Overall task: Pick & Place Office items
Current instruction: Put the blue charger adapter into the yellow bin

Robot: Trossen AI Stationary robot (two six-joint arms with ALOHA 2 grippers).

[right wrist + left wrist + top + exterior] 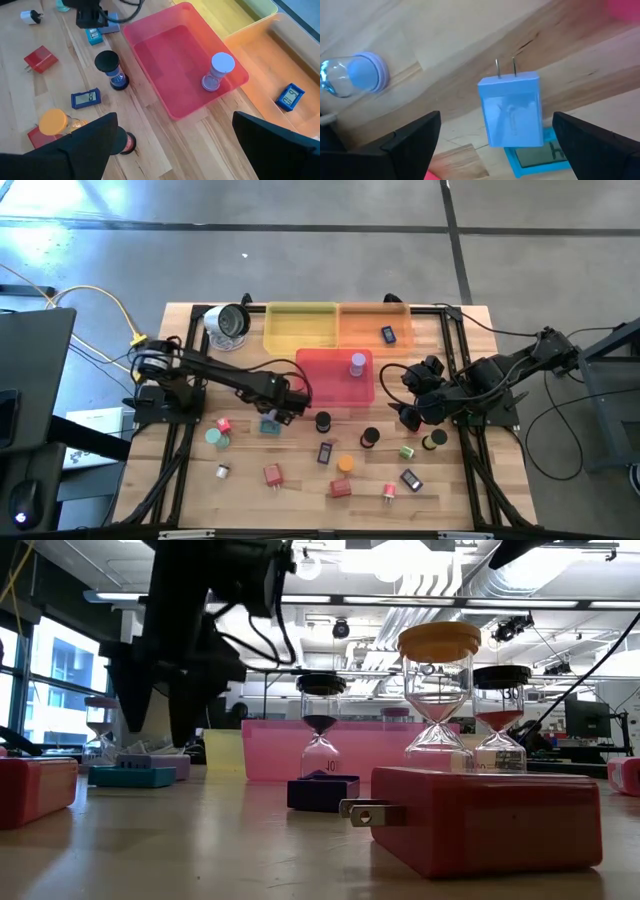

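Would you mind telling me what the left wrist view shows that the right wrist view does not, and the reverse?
Only the left wrist view shows the blue plug adapter close up, prongs visible, between the open left gripper fingers, with a lilac-capped hourglass standing upright.

Only the right wrist view shows the pink tray holding an upright lilac hourglass, the orange tray with a blue timer, and a black-capped hourglass.

Both share the wooden table and the teal timer by the left gripper.
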